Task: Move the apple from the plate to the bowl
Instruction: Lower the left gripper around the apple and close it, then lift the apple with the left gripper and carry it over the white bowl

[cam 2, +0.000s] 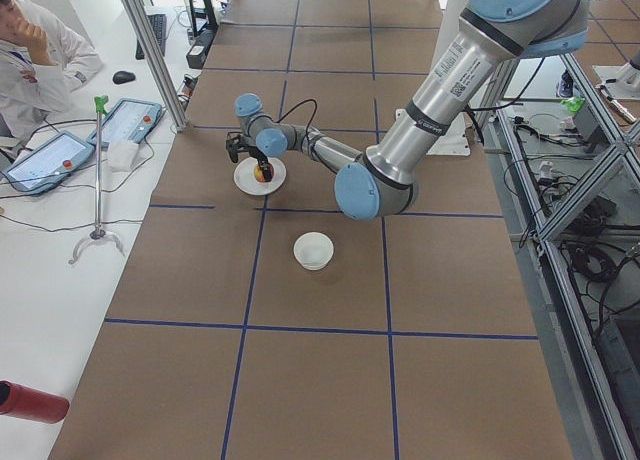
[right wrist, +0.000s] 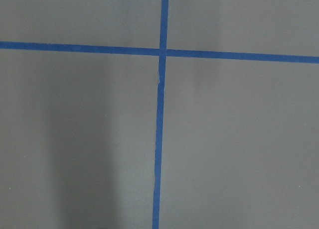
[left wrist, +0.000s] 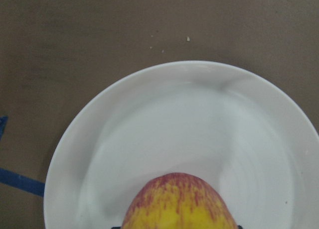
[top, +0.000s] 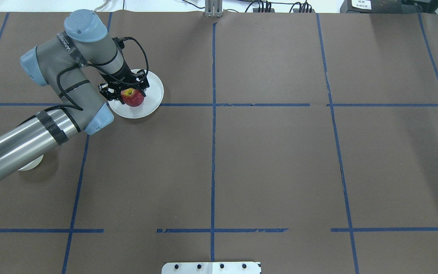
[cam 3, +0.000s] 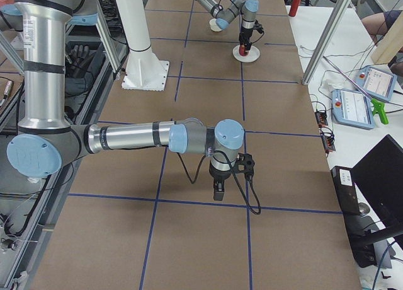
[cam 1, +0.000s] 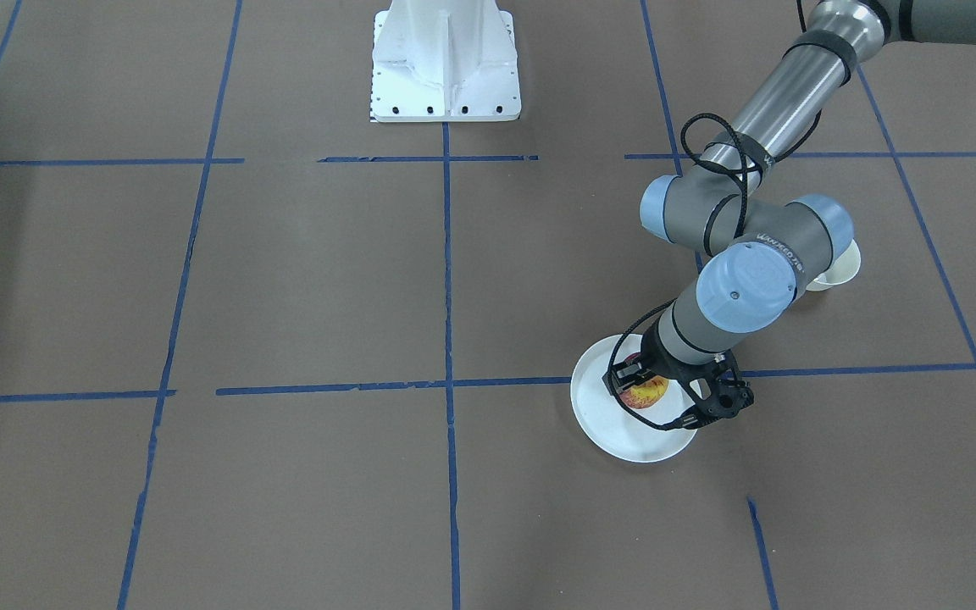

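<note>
The red and yellow apple (top: 133, 98) sits at the middle of the white plate (top: 154, 91) at the far left of the table. My left gripper (top: 129, 95) reaches down over it, jaws closed against its two sides. The left wrist view shows the apple (left wrist: 179, 204) close at the bottom edge, over the plate (left wrist: 149, 114). In the front view the gripper (cam 1: 649, 398) holds the apple (cam 1: 646, 391) over the plate (cam 1: 615, 424). The cream-white bowl (cam 2: 313, 250) stands nearer the robot, partly hidden under the arm in the overhead view (top: 30, 163). My right gripper (cam 3: 217, 192) shows only in the exterior right view; it is open and empty.
Brown table paper with blue tape lines (top: 213, 104). The white robot base (cam 1: 446, 63) stands at the robot's edge of the table. A person sits with tablets (cam 2: 50, 155) beyond the table's far side. The right wrist view shows only a tape cross (right wrist: 162, 52).
</note>
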`<state>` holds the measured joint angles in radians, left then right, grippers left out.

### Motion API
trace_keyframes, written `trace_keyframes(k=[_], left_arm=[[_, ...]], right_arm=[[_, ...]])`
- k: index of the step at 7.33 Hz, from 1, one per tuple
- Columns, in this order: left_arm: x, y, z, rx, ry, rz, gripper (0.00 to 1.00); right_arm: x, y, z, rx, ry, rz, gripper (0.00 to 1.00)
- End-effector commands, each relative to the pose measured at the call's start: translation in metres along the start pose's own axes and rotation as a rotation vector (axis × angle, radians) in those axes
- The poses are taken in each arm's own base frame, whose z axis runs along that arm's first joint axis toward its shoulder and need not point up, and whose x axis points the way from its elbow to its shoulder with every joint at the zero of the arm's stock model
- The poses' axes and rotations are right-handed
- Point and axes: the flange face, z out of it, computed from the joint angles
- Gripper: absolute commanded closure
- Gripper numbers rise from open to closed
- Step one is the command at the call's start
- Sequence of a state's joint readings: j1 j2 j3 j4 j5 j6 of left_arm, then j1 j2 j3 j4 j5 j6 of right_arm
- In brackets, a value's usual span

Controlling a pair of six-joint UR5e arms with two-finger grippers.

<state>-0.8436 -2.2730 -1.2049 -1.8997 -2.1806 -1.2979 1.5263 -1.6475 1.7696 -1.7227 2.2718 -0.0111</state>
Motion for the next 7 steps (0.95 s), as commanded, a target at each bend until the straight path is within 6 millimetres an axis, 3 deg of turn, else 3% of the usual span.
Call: trace_keyframes(k=[1,2,4,6,7], left_arm=[[-0.001,-0.011,-0.047,0.042,0.041,-0.004,1.0],[-0.021,-0.004,-0.07,0.049,0.03,-0.009,1.0],[-0.104,0.042,-0.127,0.071,0.016,0.139,1.0],[-0.204,0.072,-0.128,0.048,-0.033,0.176,1.0],[-0.242,0.078,-0.127,0.039,-0.06,0.207,1.0]], right_arm=[[0.0,0.0,0.0,0.0,0.0,0.0,0.0],[0.0,0.0,0.0,-0.001,0.0,0.001,0.0],[0.0,0.0,0.0,0.0,0.0,0.0,0.0],[0.0,0.0,0.0,-0.001,0.0,0.001,0.0],[0.0,0.0,0.0,-0.001,0.0,0.001,0.0]])
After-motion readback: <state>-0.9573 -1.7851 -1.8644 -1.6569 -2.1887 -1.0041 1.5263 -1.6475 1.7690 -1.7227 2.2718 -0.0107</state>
